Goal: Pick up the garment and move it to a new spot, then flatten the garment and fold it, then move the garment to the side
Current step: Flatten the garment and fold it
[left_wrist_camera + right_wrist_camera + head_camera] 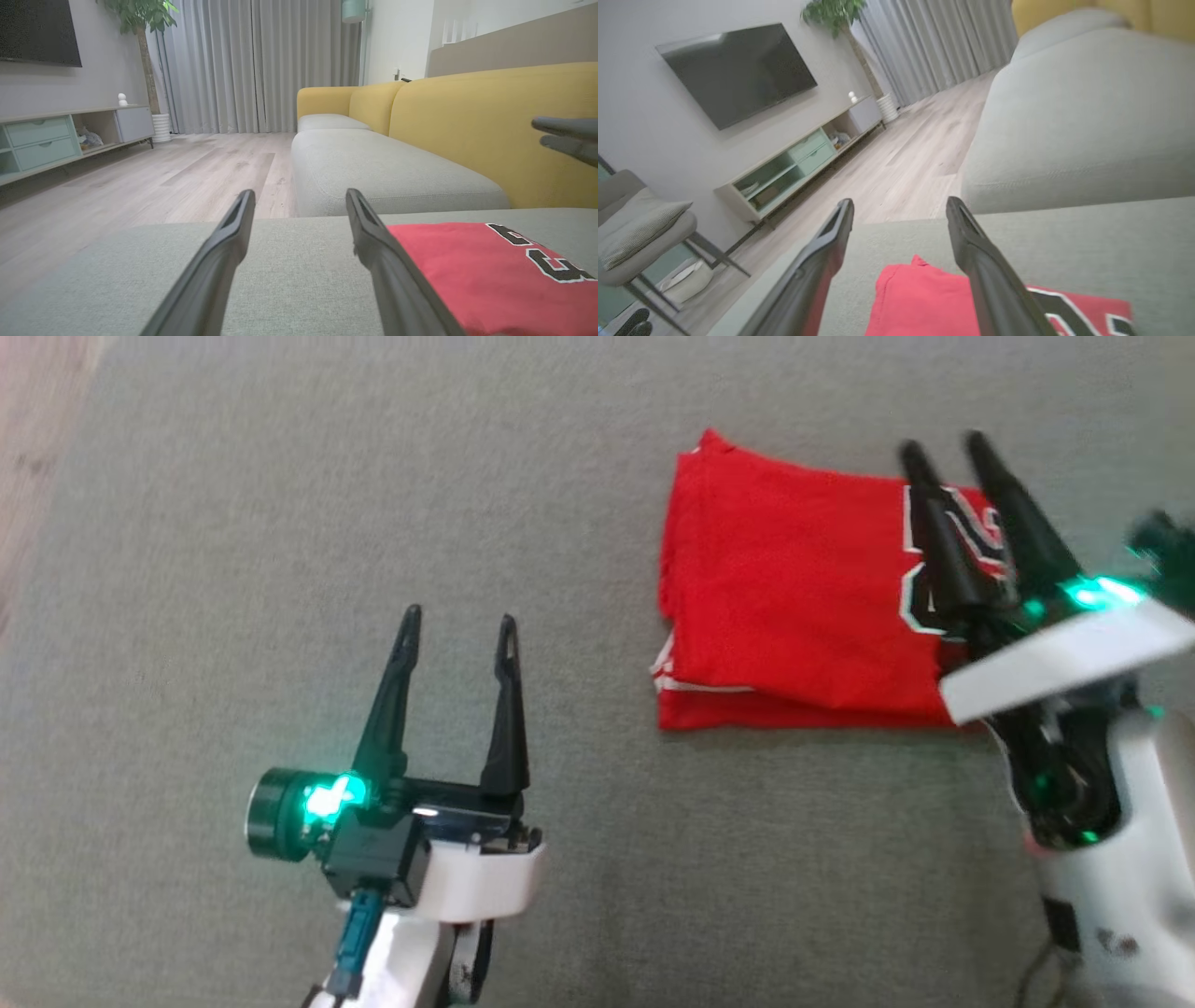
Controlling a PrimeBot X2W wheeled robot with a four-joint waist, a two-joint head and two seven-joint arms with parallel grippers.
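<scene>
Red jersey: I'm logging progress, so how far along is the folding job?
Done: the red jersey lies folded in a rectangle on the grey cushion. In hand: nothing; the right gripper hovers over its numbered end, jaws open, and the left gripper stands open, well apart. Left: probably nothing, if this spot counts as the side.

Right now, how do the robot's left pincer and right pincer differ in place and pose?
The left pincer stands over bare grey sofa fabric, apart from the folded red garment; the right pincer stands over that garment's printed end. The left pincer's fingers point straight up the head view; the right pincer's lean leftward. Both are open and hold nothing.
</scene>
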